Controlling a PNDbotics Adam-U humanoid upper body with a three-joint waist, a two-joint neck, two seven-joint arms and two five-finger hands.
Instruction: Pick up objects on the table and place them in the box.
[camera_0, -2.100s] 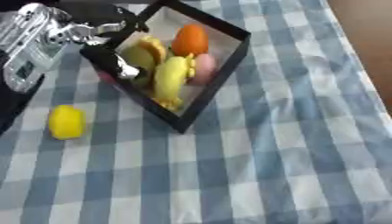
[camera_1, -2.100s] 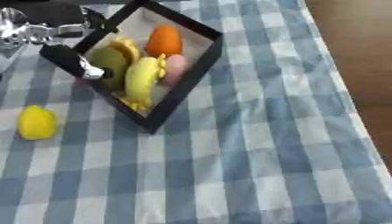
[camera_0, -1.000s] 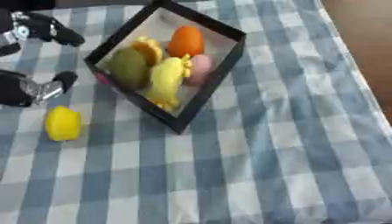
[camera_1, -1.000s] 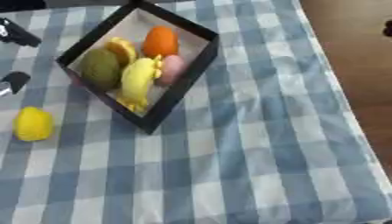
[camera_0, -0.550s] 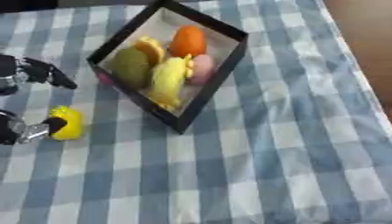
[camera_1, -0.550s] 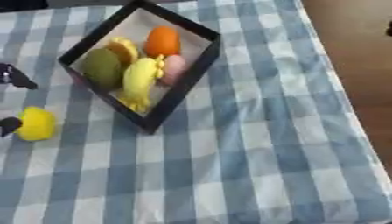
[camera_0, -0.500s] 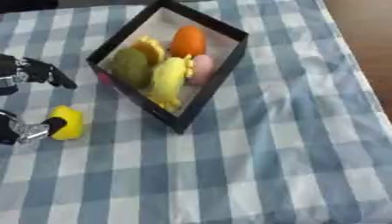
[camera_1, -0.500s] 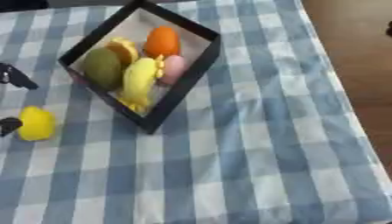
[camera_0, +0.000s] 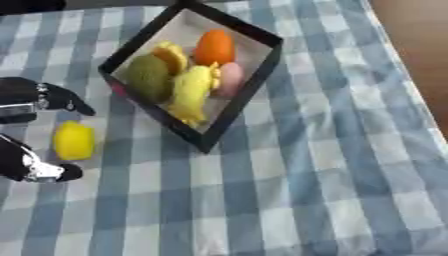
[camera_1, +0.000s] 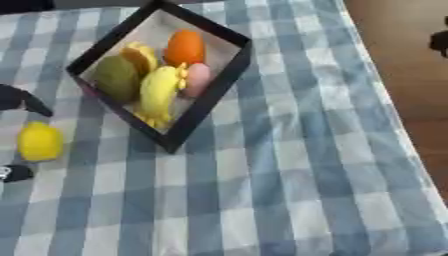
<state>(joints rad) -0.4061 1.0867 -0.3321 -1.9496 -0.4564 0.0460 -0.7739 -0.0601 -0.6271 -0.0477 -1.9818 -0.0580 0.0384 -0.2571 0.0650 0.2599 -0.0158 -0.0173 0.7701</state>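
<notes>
A: Where does the lemon (camera_0: 73, 141) lie?

B: On the checked cloth (camera_0: 306, 165), left of the box (camera_0: 249, 95) and apart from its wall. The box already holds an orange (camera_0: 214, 47), a knobbly pale-yellow thing, a green fruit (camera_0: 147, 77) and a pink one (camera_0: 231, 79).

A: And the left hand (camera_0: 26, 165)?

B: It comes in from the left edge with fingers above the lemon and the thumb below, spread apart and not closed on it. Whether any tip touches the fruit cannot be told. The right hand just shows at the right edge of the right eye view.

A: How will the lemon handle?

B: Likely light and rigid, with a smooth rounded skin that may roll or squirt out of a pinch. Taking it across its middle, thumb opposite fingers, looks safest.
</notes>
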